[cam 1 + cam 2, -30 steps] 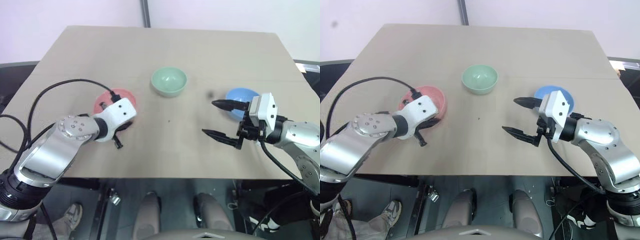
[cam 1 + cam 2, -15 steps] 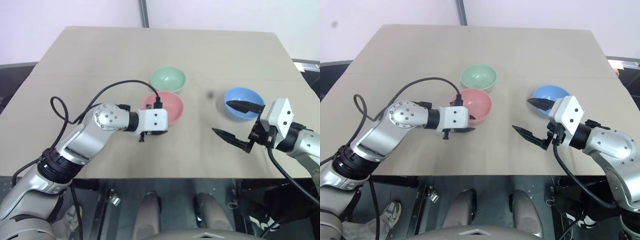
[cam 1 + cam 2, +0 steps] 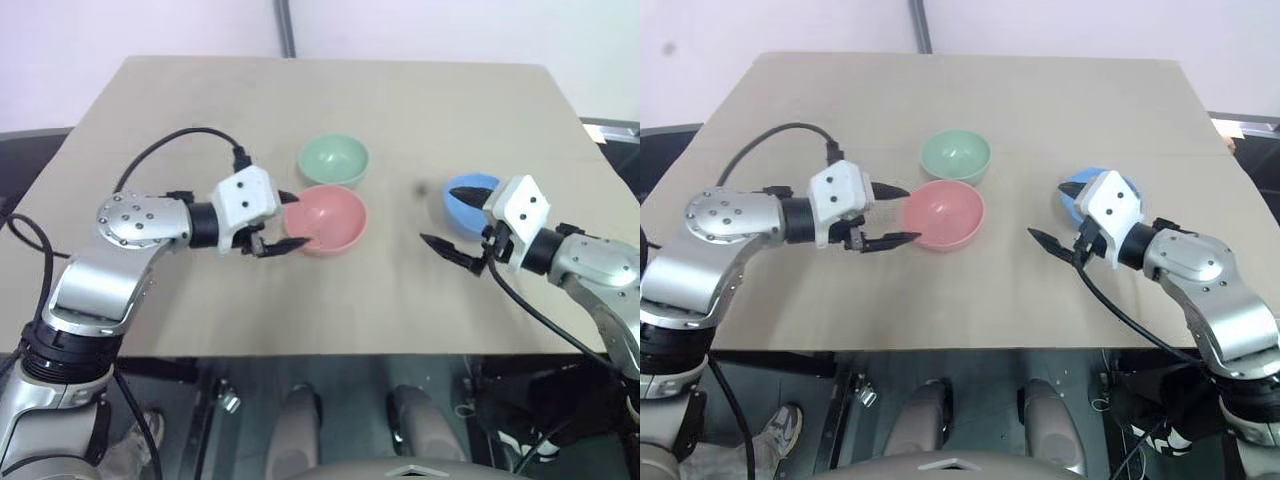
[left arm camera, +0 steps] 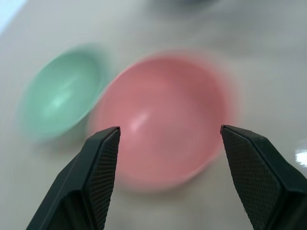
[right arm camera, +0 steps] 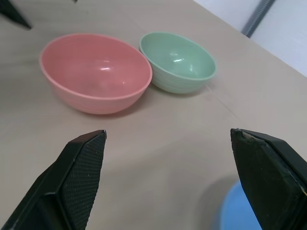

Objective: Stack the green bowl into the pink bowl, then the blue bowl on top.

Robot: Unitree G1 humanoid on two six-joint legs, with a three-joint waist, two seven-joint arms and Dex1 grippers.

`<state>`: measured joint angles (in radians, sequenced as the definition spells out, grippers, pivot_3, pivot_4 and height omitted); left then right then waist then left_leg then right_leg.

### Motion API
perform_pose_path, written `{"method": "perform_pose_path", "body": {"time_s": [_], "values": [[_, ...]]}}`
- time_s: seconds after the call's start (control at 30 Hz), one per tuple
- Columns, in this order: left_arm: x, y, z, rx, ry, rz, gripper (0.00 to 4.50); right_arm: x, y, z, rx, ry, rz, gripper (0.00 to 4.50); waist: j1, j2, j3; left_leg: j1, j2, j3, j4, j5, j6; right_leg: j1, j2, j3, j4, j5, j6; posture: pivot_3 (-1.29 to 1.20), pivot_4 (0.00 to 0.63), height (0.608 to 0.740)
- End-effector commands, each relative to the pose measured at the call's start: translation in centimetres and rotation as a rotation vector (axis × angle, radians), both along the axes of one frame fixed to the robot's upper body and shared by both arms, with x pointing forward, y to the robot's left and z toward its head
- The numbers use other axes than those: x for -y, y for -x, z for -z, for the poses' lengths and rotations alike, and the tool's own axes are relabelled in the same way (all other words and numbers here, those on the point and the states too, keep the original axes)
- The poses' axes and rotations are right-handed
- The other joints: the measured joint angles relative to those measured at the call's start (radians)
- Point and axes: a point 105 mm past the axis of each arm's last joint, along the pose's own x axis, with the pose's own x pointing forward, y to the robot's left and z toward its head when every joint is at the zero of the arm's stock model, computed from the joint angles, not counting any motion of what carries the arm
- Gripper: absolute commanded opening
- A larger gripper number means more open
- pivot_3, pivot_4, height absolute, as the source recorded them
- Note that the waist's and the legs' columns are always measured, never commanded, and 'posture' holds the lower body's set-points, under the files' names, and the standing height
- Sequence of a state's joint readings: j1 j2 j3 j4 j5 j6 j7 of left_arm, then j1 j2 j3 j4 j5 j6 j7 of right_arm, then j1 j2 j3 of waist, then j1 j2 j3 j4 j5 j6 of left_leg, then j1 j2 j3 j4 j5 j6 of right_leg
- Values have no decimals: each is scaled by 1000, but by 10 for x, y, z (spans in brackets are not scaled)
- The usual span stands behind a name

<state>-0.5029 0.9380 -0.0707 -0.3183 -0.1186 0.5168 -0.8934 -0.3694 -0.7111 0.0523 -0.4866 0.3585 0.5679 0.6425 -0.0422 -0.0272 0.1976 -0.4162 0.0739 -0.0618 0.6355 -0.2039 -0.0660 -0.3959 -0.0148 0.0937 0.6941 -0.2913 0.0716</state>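
The pink bowl (image 3: 325, 218) sits upright at the table's middle, with the green bowl (image 3: 333, 160) just behind it and almost touching. My left gripper (image 3: 295, 220) is open at the pink bowl's left rim. In the left wrist view its fingers (image 4: 103, 163) flank the pink bowl (image 4: 163, 120) without gripping it. The blue bowl (image 3: 1085, 190) stands to the right, partly hidden by my right gripper (image 3: 440, 216). That gripper is open and empty, with its upper finger over the blue bowl's left rim. The right wrist view shows the pink bowl (image 5: 96, 72) and the green bowl (image 5: 177, 60).
The bowls rest on a light wooden table (image 3: 330, 90) whose front edge runs just under both arms. A black cable (image 3: 180, 138) loops over my left forearm. A metal pole (image 3: 288, 25) rises behind the table's far edge.
My left gripper carried the pink bowl from the left to the middle, beside the green bowl, then opened and let it go. My right gripper stayed open and drew closer to the blue bowl.
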Motion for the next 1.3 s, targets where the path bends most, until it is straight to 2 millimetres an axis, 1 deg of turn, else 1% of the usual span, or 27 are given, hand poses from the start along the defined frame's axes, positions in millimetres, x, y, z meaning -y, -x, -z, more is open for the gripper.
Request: {"method": "perform_pose_path", "body": {"time_s": [0.03,0.1,0.2,0.3,0.37,0.5,0.57,0.6,0.63,0.67,0.73,0.8,0.9,1.07,1.17,1.2,1.23,1.27,1.3], "values": [[-13,-24,-22,250,-170,-69,3518,-14,1,-16,47,-58,-93,4500,6,0,0,0,0,0,0,0,0,0,0,0,0,0,0,0,150,740],[-15,-33,-24,277,-221,-54,3518,-18,3,-20,62,-50,-129,4500,9,0,0,-1,0,0,0,0,0,0,0,0,-1,2,-3,0,150,740],[-27,-45,-30,307,-316,-44,3518,-16,-5,-18,76,22,-115,4500,7,0,0,-2,0,0,0,0,0,-1,-1,0,-2,2,-4,0,150,740],[-36,-63,-27,345,-434,-34,3518,-18,-12,-20,94,26,-121,4500,4,1,0,-2,0,0,-1,0,0,-2,0,0,-1,2,-4,0,150,740],[-34,-76,-24,361,-509,6,3518,-21,-13,-22,113,15,-124,4500,4,1,0,-2,0,0,-1,0,0,-2,0,0,0,2,-4,0,150,740],[-17,-105,-26,378,-620,92,3518,-21,-11,-25,136,4,-121,4500,16,0,0,-4,-1,0,-1,0,0,-3,0,-2,-1,2,-4,0,150,740],[-9,-114,-28,376,-674,136,3518,-19,-2,-29,149,-3,-129,4500,19,0,0,-8,-1,-1,1,0,0,-5,-1,-3,-1,2,-3,0,150,740],[-3,-118,-29,375,-709,165,3518,-17,6,-32,153,-13,-141,4500,18,1,1,-11,-1,-1,1,0,0,-8,-1,-2,-1,2,-3,0,150,740],[2,-121,-31,377,-737,181,3518,-15,13,-33,154,-18,-152,4500,28,0,1,-13,-1,-1,1,0,0,-10,-1,-2,0,3,-4,0,150,740],[8,-123,-34,387,-755,198,3518,-15,20,-34,160,-17,-161,4500,28,1,1,-18,-1,-4,2,0,0,-13,-1,-5,0,3,-4,0,150,740],[15,-126,-38,400,-784,222,3518,-14,31,-33,149,-19,-171,4500,27,1,1,-18,-2,-3,1,0,0,-13,-1,-5,0,3,-4,0,150,740],[22,-127,-38,401,-816,252,3518,-13,37,-32,134,-18,-168,4500,25,1,1,-18,-2,-3,0,0,0,-13,-1,-5,-1,2,-4,0,150,740],[35,-127,-37,412,-849,302,3518,-10,42,-31,122,-12,-139,4500,22,1,1,-17,-1,-3,0,0,0,-13,-1,-5,0,2,-4,0,150,740],[49,-128,-32,421,-925,351,3518,-5,47,-32,116,-10,-98,4500,23,1,1,-16,-2,-3,1,0,0,-13,-1,-4,2,3,-3,0,150,740],[49,-128,-28,407,-967,364,2749,-5,48,-32,114,-12,-83,4500,23,1,1,-16,-2,-3,1,0,0,-13,-1,-4,2,3,-3,0,150,740],[48,-128,-26,406,-977,368,2186,-5,48,-32,113,-12,-80,4500,22,1,1,-16,-2,-3,1,0,0,-13,-1,-4,2,3,-3,0,150,740],[48,-129,-25,399,-983,369,1728,-5,48,-32,113,-11,-75,4500,22,1,1,-16,-2,-3,1,0,0,-13,-1,-4,2,3,-3,0,150,740],[48,-129,-23,396,-987,370,1096,-5,48,-32,113,-10,-70,4500,22,1,1,-16,-2,-3,1,0,0,-13,-1,-4,2,3,-3,0,150,740],[48,-129,-22,395,-991,370,792,-4,48,-32,113,-9,-67,4500,23,1,1,-16,-2,-3,1,0,0,-13,-1,-4,2,3,-3,0,150,740]]}}
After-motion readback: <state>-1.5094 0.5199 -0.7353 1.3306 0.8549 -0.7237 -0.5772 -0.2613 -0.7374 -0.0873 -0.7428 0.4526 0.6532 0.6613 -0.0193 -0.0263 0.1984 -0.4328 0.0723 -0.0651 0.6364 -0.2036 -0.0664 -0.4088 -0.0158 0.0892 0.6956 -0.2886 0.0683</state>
